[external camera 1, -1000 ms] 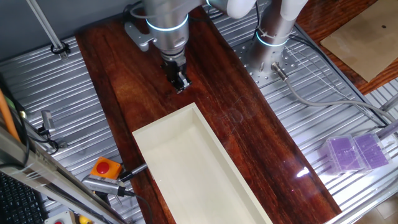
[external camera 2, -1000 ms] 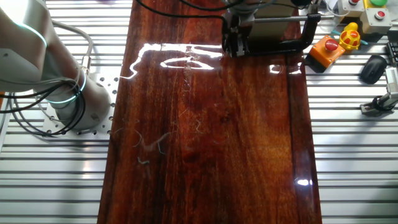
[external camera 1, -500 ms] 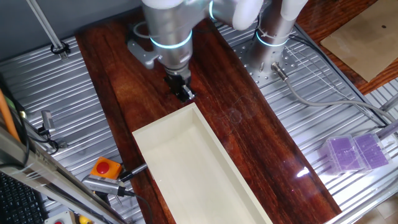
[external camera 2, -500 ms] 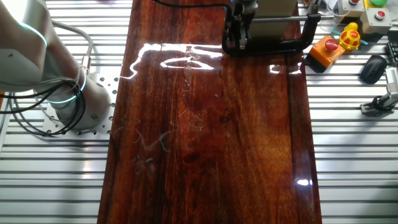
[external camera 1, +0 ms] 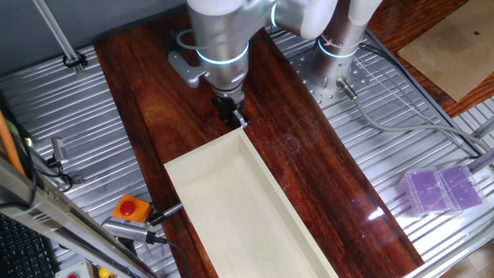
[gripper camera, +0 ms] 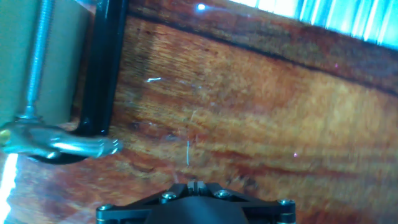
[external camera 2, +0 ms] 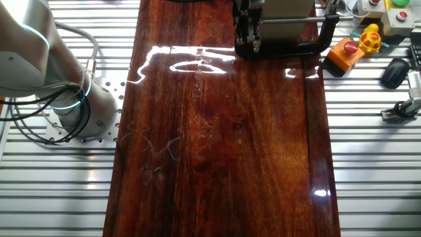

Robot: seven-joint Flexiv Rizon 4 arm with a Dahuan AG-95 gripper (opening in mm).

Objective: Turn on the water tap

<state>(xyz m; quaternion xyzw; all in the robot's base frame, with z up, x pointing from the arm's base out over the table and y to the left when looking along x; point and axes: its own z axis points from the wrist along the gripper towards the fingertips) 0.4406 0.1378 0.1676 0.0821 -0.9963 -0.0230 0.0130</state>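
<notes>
Down at the far end of the cream box (external camera 1: 247, 216), my fingers (external camera 1: 233, 117) point at the dark wooden surface (external camera 1: 309, 166), just beside the box's corner. They are pressed together: in one fixed view they read as a single dark cluster under my wrist, and in the other fixed view my fingers (external camera 2: 247, 36) are a dark shape against the clamp. My own camera shows the black housing at the bottom edge, with the tips together.

Looking along my hand, the black C-clamp (gripper camera: 102, 74) runs up the left side, lying on the wood. Its threaded screw (gripper camera: 38, 56) rises beside it, and a shiny metal lever (gripper camera: 59, 144) pokes out sideways at the screw's lower end, close to the clamp's bar. I take this lever to be the water tap handle, though it is blurred and I cannot be sure. It sits to the left of my hand, apart from the housing.

From the other fixed view the C-clamp (external camera 2: 309, 45) lies at the top edge of the surface, with an orange box with a red button (external camera 2: 345, 51) just to the right of it on the ribbed metal.
</notes>
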